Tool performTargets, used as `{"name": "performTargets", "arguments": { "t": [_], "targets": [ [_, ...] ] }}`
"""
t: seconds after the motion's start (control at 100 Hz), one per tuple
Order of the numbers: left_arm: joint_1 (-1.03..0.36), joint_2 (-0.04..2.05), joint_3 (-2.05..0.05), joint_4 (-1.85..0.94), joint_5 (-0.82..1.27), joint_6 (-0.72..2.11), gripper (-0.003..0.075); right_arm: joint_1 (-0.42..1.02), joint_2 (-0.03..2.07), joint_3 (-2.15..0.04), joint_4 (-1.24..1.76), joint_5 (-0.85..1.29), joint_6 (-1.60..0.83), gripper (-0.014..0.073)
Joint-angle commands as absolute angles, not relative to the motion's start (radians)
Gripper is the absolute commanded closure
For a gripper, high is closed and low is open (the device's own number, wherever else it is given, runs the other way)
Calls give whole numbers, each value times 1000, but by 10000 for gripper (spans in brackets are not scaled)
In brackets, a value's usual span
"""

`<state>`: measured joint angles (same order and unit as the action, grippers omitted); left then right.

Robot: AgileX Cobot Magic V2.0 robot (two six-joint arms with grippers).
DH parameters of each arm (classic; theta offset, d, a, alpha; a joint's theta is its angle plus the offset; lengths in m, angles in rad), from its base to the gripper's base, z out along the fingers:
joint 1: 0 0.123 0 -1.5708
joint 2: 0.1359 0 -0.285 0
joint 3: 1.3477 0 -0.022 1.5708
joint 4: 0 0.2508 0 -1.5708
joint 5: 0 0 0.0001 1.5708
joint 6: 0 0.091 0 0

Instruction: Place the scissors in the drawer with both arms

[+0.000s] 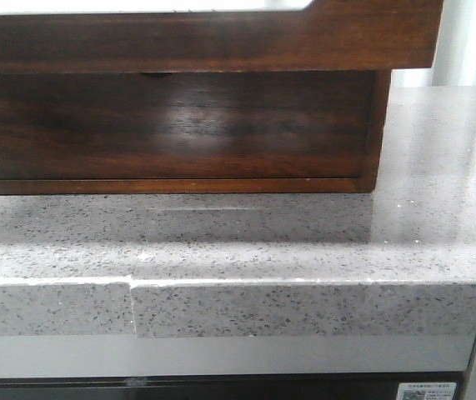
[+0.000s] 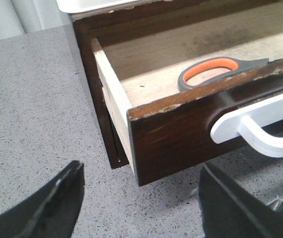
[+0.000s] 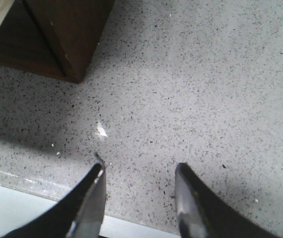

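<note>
We see the scissors (image 2: pixel 215 71) already lying inside the drawer (image 2: pixel 181 126), their orange-lined grey handle resting on the pale floor just behind the dark front panel, and the drawer stands pulled out from its cabinet (image 1: pixel 171 125) on the speckled grey bench (image 1: pixel 304 242). From our reading, what is left is to push the drawer shut, and that is where things can go wrong. Our left gripper (image 2: pixel 141 198) hangs spread wide and empty, just in front of the drawer's near corner; if we push from there, off to one side of the front, the drawer may skew on its runners and jam, or the whole cabinet may slide back across the smooth bench instead of the drawer closing. A fingertip could also catch on the white handle (image 2: pixel 260 129) and drag the drawer outward. A hard shove may send the scissors skidding, though we judge the front panel tall enough to keep them in. Our right gripper (image 3: pixel 139 198) is likewise open with nothing in it, hovering over bare bench near the bench edge and apart from the cabinet corner (image 3: pixel 67 44); unless it braces the cabinet, nothing steadies the cabinet against the push
</note>
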<state>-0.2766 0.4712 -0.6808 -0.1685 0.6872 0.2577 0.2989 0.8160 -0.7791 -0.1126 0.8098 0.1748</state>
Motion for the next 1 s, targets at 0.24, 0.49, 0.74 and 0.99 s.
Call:
{"name": "performTargets", "arguments": {
  "t": [0.24, 0.49, 0.74, 0.99],
  "targets": [
    [-285, 477, -717, -187, 614, 252, 528, 294, 806, -802, -119, 714, 174, 417],
    [-285, 477, -717, -195, 617, 252, 741, 294, 806, -802, -121, 710, 172, 662],
    [-285, 477, -717, -200, 656, 252, 741, 294, 806, -802, -151, 738, 172, 662],
    [-285, 477, -717, -200, 656, 252, 741, 294, 806, -802, -151, 738, 172, 662]
  ]
}}
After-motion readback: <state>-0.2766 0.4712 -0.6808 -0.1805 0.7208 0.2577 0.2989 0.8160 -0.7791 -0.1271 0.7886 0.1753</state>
